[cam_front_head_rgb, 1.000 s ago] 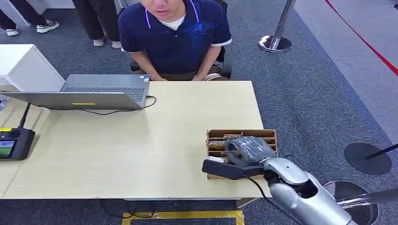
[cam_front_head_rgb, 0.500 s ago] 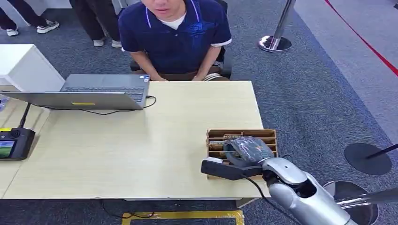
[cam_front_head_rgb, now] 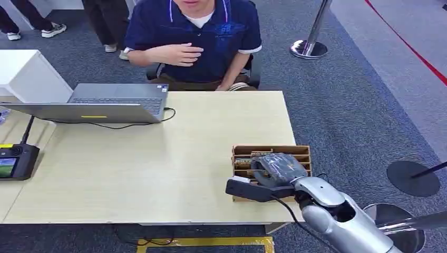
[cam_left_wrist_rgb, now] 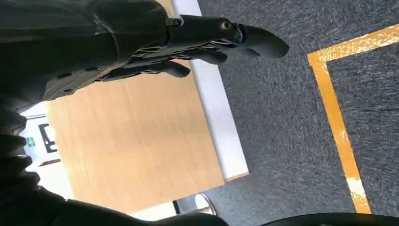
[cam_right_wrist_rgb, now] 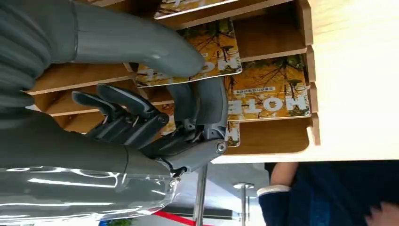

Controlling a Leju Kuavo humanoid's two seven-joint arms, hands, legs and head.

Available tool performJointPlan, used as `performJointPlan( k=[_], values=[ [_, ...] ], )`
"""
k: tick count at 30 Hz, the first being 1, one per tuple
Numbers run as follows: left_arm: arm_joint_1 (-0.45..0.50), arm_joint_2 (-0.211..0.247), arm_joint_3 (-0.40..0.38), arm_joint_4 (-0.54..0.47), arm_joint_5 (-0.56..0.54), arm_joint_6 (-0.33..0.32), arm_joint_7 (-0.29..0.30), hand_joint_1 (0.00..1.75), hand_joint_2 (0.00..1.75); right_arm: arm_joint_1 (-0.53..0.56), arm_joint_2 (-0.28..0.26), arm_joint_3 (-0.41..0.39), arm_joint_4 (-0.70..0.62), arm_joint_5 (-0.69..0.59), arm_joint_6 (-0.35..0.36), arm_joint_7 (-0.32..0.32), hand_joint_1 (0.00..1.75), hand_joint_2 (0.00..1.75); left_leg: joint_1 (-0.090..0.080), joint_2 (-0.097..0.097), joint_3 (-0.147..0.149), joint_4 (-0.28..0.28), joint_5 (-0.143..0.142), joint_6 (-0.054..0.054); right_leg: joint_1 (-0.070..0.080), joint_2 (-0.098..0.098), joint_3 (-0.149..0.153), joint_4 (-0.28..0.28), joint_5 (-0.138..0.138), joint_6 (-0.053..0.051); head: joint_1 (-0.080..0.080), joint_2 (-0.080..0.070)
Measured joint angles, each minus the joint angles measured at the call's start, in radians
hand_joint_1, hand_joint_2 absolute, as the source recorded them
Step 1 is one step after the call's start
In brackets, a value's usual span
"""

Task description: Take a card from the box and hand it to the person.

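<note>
A wooden slotted box [cam_front_head_rgb: 271, 151] stands at the table's near right corner, holding orange printed cards. My right hand [cam_front_head_rgb: 277, 168] lies over it. In the right wrist view the thumb [cam_right_wrist_rgb: 155, 52] presses on top of one card [cam_right_wrist_rgb: 221, 61] while the fingers [cam_right_wrist_rgb: 202, 103] curl under its edge, so the card is pinched while it still lies in its slot. A second card [cam_right_wrist_rgb: 270, 94] sits in the neighbouring slot of the box [cam_right_wrist_rgb: 277, 40]. My left hand [cam_left_wrist_rgb: 188, 42] hangs beside the table with its fingers stretched out and nothing in it. The person [cam_front_head_rgb: 195, 31] sits across the table.
An open laptop [cam_front_head_rgb: 105, 103] with a cable sits at the far left of the table [cam_front_head_rgb: 158, 158]. A dark handheld device [cam_front_head_rgb: 16, 161] and a white box [cam_front_head_rgb: 26, 74] are further left. A stanchion base [cam_front_head_rgb: 311, 47] stands on the carpet to the right.
The person has lifted one hand to the chest and shifted in the seat. My right hand has stayed over the box, barely moving.
</note>
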Motion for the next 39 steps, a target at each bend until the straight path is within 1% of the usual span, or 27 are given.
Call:
performJointPlan(
  k=[6,14,19,23,26,28,32,36,37,39],
  values=[
    [0.000,0.000,0.000,0.000,0.000,0.001,-0.006,0.00,1.75,0.000,0.000,0.000,0.000,0.004,-0.007,0.000,1.75,1.75,0.000,0.000,0.000,0.000,0.000,0.000,0.000,0.000,0.000,0.000,0.000,0.000,0.000,0.000],
    [0.000,0.000,0.000,0.000,0.008,0.004,0.001,0.00,1.75,-0.015,-0.001,-0.011,-0.008,0.013,-0.027,0.003,1.75,1.75,0.000,0.000,0.000,0.000,0.000,0.000,0.000,0.000,0.000,0.000,0.000,0.000,0.000,0.000],
    [0.000,0.000,0.000,0.000,0.017,0.002,0.001,0.00,1.75,-0.038,-0.020,-0.047,-0.039,0.015,-0.035,0.009,1.75,1.75,0.000,0.000,0.000,0.000,0.000,0.000,0.000,0.000,0.000,0.000,0.000,0.000,0.000,0.000],
    [0.000,0.000,0.000,0.000,0.017,-0.002,0.001,0.00,1.75,-0.068,-0.037,-0.093,-0.065,0.013,-0.022,0.018,1.75,1.75,-0.001,0.000,0.000,0.000,0.000,0.000,0.000,0.000,0.000,0.000,0.000,0.001,0.000,0.000],
    [0.000,0.000,0.000,0.000,0.016,-0.008,0.001,0.00,1.75,-0.106,-0.053,-0.136,-0.071,-0.017,0.013,0.025,1.75,1.75,-0.001,0.000,0.000,0.001,0.000,0.000,-0.001,0.000,0.000,0.000,0.001,0.001,0.000,0.000],
    [0.000,0.000,0.000,0.000,0.015,-0.008,0.001,0.00,1.75,-0.132,-0.066,-0.166,-0.071,-0.049,0.036,0.018,1.75,1.75,-0.001,0.000,0.000,0.001,0.000,0.000,-0.001,0.000,0.000,0.000,0.001,0.001,0.000,0.000],
    [0.000,0.000,0.000,0.000,0.010,-0.011,-0.002,0.00,1.75,-0.189,-0.098,-0.217,-0.065,-0.153,0.099,-0.029,1.75,1.75,-0.001,0.000,0.000,0.001,0.000,0.000,-0.001,0.000,0.000,0.000,0.001,0.001,0.000,0.000],
    [0.000,0.000,0.000,0.000,-0.001,-0.014,-0.011,0.00,1.75,-0.251,-0.132,-0.260,-0.026,-0.347,0.208,-0.112,1.75,1.75,-0.001,0.000,0.000,0.001,0.000,0.000,-0.001,0.000,0.000,0.000,0.001,0.001,0.000,0.000],
    [0.000,0.000,0.000,0.000,-0.001,-0.014,-0.014,0.00,1.75,-0.266,-0.141,-0.269,-0.010,-0.388,0.227,-0.129,1.75,1.75,-0.001,-0.001,0.000,0.001,0.000,0.000,-0.001,0.000,0.000,0.000,0.001,0.001,0.000,0.000],
    [0.000,0.000,0.000,0.000,-0.001,-0.015,-0.017,0.00,1.75,-0.291,-0.154,-0.287,0.020,-0.429,0.245,-0.147,1.75,1.75,-0.001,-0.001,-0.001,0.001,0.000,0.000,-0.001,-0.001,0.000,0.000,0.001,0.001,0.000,0.000]
  ],
)
